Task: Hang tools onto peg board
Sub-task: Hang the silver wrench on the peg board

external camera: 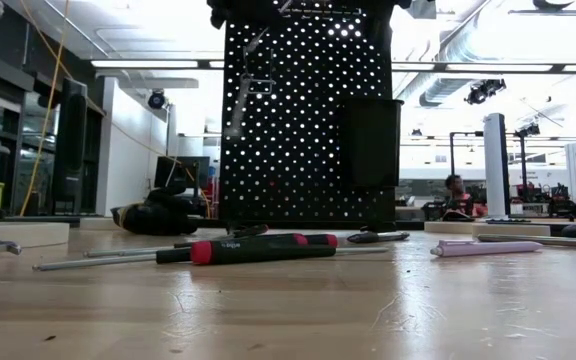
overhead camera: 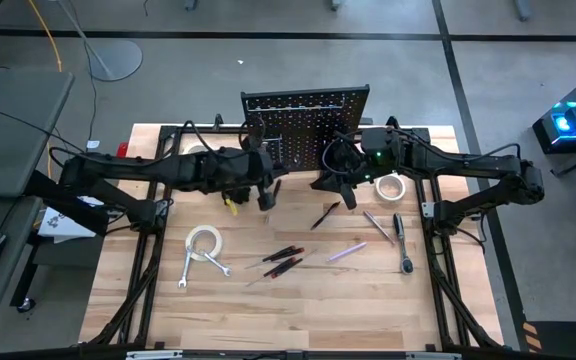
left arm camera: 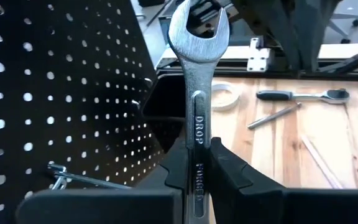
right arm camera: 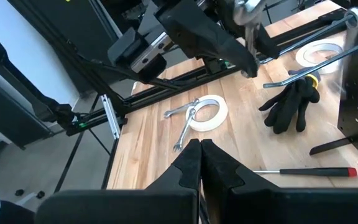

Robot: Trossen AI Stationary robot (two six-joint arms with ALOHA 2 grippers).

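Up close, the left gripper (left arm camera: 197,180) clamps a silver wrench (left arm camera: 197,81) upright just beside the peg board (left arm camera: 61,93), at the table's far middle; the right gripper (right arm camera: 201,163) hangs pinched shut and seemingly empty right of the board; other tools (overhead camera: 286,260) lie nearer on the table (overhead camera: 268,310).

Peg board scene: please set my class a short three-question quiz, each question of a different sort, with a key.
1. True or false: the left pincer is shut on a silver wrench beside the peg board.
2. Which tool lies partly on top of a white tape roll? A) a wrench B) a purple screwdriver C) a ratchet
3. Fill in: the right pincer is shut and holds ____.

Key: 1 true; 2 A; 3 nothing.
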